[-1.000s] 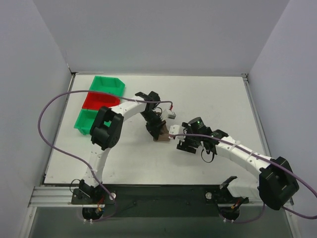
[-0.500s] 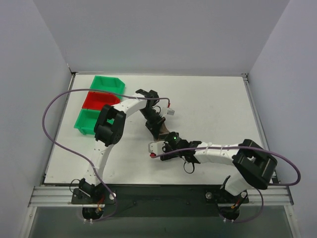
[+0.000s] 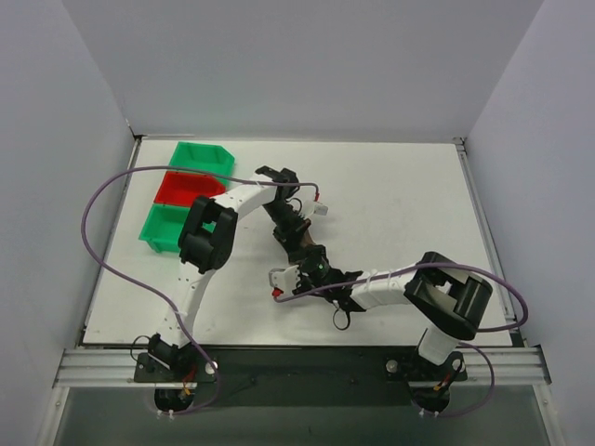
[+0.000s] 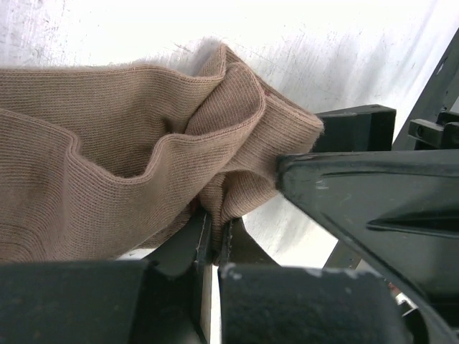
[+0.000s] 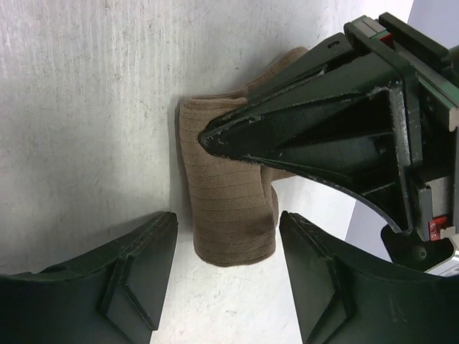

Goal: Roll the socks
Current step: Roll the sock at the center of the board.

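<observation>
Two arms meet at the middle of the table [image 3: 409, 204]. The left one arches over and dips, left gripper [image 4: 213, 240] clenched on a fold of the sock [image 4: 129, 165] from its 11 o'clock. The right one stretches low toward 9 o'clock, right gripper [image 5: 227, 215] released, jaws straddling the bunched sock, apart from it.

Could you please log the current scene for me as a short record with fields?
sock: tan, bunched, lying on the table
left tool: shut on the sock's fabric
right tool: open, astride the sock's end
bins: two green, one red, in a row at the table's far left
</observation>
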Action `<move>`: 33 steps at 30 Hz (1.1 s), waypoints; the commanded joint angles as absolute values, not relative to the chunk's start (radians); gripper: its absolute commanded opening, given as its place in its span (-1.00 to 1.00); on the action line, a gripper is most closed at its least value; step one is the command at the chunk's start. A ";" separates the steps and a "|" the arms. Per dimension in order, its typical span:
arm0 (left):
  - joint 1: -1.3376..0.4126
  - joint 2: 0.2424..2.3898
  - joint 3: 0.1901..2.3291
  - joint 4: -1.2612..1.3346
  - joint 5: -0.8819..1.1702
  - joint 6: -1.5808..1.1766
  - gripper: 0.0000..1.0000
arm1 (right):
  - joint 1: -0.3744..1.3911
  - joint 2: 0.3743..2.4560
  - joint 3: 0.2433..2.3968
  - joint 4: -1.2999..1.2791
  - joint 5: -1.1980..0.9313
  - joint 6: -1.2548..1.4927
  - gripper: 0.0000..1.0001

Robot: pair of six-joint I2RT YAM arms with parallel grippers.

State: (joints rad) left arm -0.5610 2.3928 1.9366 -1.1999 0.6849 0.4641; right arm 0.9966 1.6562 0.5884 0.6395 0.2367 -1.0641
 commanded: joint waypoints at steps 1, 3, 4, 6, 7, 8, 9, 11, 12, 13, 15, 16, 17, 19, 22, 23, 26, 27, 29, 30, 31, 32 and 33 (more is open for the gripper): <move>-0.569 2.503 1.901 -1.141 0.443 0.486 -1.00 | 0.996 1.712 0.632 0.539 0.242 -1.068 0.06; -0.569 2.503 1.901 -1.146 0.443 0.489 -1.00 | 0.991 1.724 0.652 0.471 0.230 -1.063 -0.03; -0.569 2.502 1.901 -1.146 0.445 0.489 -1.00 | 0.991 1.736 0.670 0.450 0.224 -1.052 -0.14; -0.569 2.500 1.899 -1.149 0.445 0.495 -1.00 | 0.983 1.746 0.684 0.401 0.204 -1.045 -0.21; -0.569 2.500 1.899 -1.149 0.446 0.497 -1.00 | 0.979 1.750 0.690 0.390 0.196 -1.039 -0.27; -0.569 2.497 1.899 -1.150 0.448 0.500 -1.00 | 0.977 1.755 0.704 0.367 0.189 -1.026 -0.33; -0.571 2.494 1.896 -1.150 0.448 0.505 -1.00 | 0.968 1.756 0.713 0.350 0.183 -1.022 -0.37; -0.571 2.487 1.894 -1.152 0.449 0.508 -1.00 | 0.962 1.761 0.732 0.318 0.178 -1.009 -0.52; -0.571 2.484 1.891 -1.152 0.451 0.512 -1.00 | 0.956 1.761 0.736 0.305 0.170 -1.008 -0.56; -0.572 2.474 1.888 -1.151 0.451 0.514 -1.00 | 0.954 1.761 0.741 0.292 0.166 -1.003 -0.69; -0.575 2.465 1.881 -1.150 0.448 0.520 -1.00 | 0.951 1.763 0.758 0.246 0.153 -0.991 -0.78; -0.575 2.461 1.878 -1.146 0.445 0.522 -0.96 | 0.950 1.764 0.762 0.235 0.150 -0.988 -0.84; -0.577 2.450 1.868 -1.138 0.440 0.522 -0.87 | 0.951 1.766 0.767 0.213 0.147 -0.986 -0.86; -0.581 2.442 1.861 -1.135 0.434 0.528 -0.61 | 0.948 1.772 0.778 0.201 0.143 -0.979 -0.96; -0.583 2.431 1.856 -1.135 0.423 0.538 -0.42 | 0.945 1.775 0.788 0.184 0.135 -0.966 -1.00; -0.584 2.424 1.855 -1.132 0.420 0.538 -0.27 | 0.942 1.776 0.790 0.181 0.130 -0.965 -1.00; -0.586 2.402 1.847 -1.117 0.408 0.545 -0.12 | 0.937 1.775 0.799 0.176 0.129 -0.957 -1.00; -0.586 2.395 1.847 -1.115 0.407 0.551 -0.07 | 0.936 1.775 0.802 0.173 0.126 -0.954 -1.00; -0.589 2.378 1.844 -1.103 0.391 0.554 0.01 | 0.927 1.773 0.816 0.155 0.114 -0.936 -1.00; -0.589 2.370 1.832 -1.094 0.385 0.561 0.07 | 0.923 1.775 0.824 0.144 0.109 -0.930 -1.00; -0.591 2.350 1.827 -1.072 0.377 0.561 0.10 | 0.922 1.772 0.830 0.124 0.103 -0.925 -1.00; -0.591 2.341 1.818 -1.059 0.367 0.561 0.15 | 0.920 1.770 0.839 0.120 0.091 -0.913 -1.00; -0.589 2.330 1.810 -1.046 0.358 0.561 0.21 | 0.914 1.767 0.842 0.114 0.086 -0.908 -1.00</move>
